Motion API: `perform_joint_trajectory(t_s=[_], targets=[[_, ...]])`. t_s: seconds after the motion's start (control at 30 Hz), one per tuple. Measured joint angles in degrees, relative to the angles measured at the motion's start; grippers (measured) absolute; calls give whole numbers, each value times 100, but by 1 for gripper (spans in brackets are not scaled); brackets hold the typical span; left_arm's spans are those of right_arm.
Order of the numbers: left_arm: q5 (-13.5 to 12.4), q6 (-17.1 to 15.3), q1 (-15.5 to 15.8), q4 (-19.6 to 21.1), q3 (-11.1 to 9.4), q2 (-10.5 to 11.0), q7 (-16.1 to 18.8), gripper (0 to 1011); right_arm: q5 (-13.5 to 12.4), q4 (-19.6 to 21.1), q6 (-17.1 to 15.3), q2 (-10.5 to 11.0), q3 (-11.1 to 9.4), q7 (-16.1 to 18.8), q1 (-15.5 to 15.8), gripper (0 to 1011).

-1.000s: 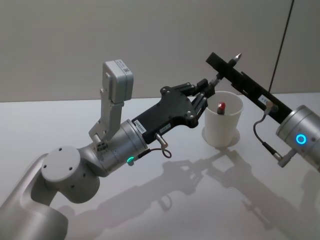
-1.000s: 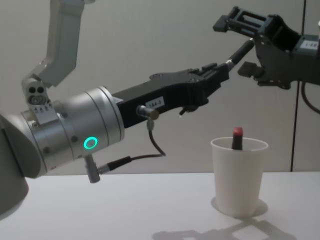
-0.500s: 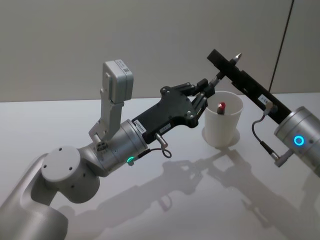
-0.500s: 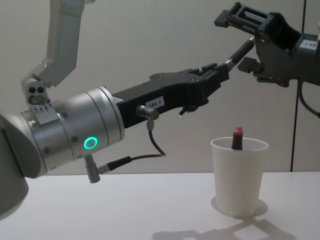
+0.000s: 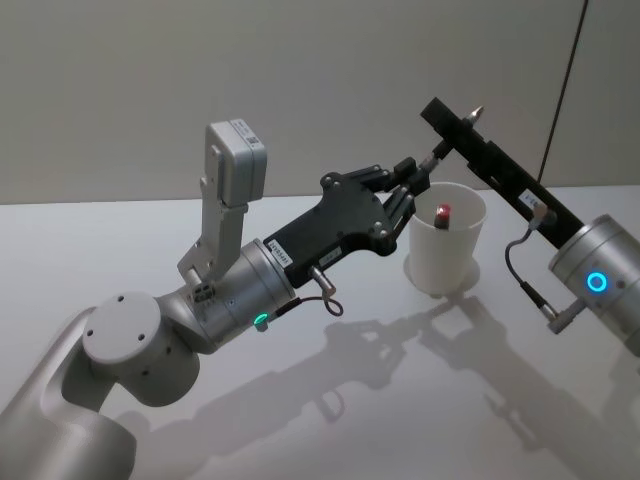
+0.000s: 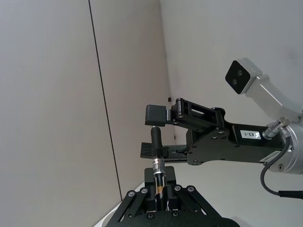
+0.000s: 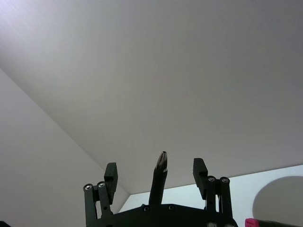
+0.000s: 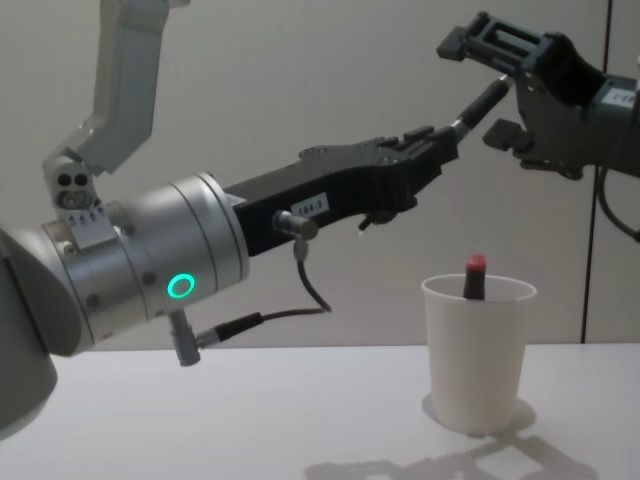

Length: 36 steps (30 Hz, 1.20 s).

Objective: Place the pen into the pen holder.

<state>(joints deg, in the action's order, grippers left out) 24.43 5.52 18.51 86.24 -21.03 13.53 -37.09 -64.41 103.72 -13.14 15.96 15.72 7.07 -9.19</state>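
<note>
The left gripper (image 8: 442, 143) clenches the black pen (image 8: 480, 104) by its lower end, up in the air; the pen's other end lies between the right gripper's (image 8: 500, 92) spread fingers (image 8: 462, 42), untouched; its label cannot be read; below stands the pen holder (image 8: 477, 352), a red-capped marker (image 8: 474, 277) inside, bare table (image 8: 250, 410) around.

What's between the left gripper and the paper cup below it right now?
Nothing. In the chest view the left gripper holds the pen up in the air, and bare wall shows between it and the pen holder, which already holds a red-capped marker.
</note>
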Motion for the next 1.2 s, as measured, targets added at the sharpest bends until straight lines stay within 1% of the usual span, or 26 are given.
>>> perform_joint_trajectory(t_s=[0.33,0.43,0.6,0.63,0.67,0.77,0.9,0.93,0.97,1.07,1.1,1.2], targets=[[0,0,0,0,0,0,0,135,-10,-22,50,0,6,-11,0,1002],[0,0,0,0,0,0,0,135,-11,-25,58,0,8,-13,0,981],[0,0,0,0,0,0,0,135,-15,-30,69,0,10,-16,0,848],[0,0,0,0,0,0,0,135,-15,-31,70,0,10,-17,0,837],[0,0,0,0,0,0,0,135,-16,-31,72,0,10,-18,0,794],[0,0,0,0,0,0,0,135,-18,-33,75,0,10,-19,0,719],[0,1,0,0,0,0,0,135,-18,-35,77,0,10,-20,0,579],[0,1,0,0,0,0,0,135,-18,-36,77,0,10,-20,0,564],[0,0,0,0,0,0,0,135,-18,-36,78,0,10,-20,0,503],[0,0,0,0,0,0,0,135,-18,-37,79,0,10,-20,0,433],[0,0,0,0,0,0,0,135,-18,-38,80,0,10,-20,0,369],[0,0,0,0,0,0,0,135,-18,-38,82,0,10,-20,0,310]])
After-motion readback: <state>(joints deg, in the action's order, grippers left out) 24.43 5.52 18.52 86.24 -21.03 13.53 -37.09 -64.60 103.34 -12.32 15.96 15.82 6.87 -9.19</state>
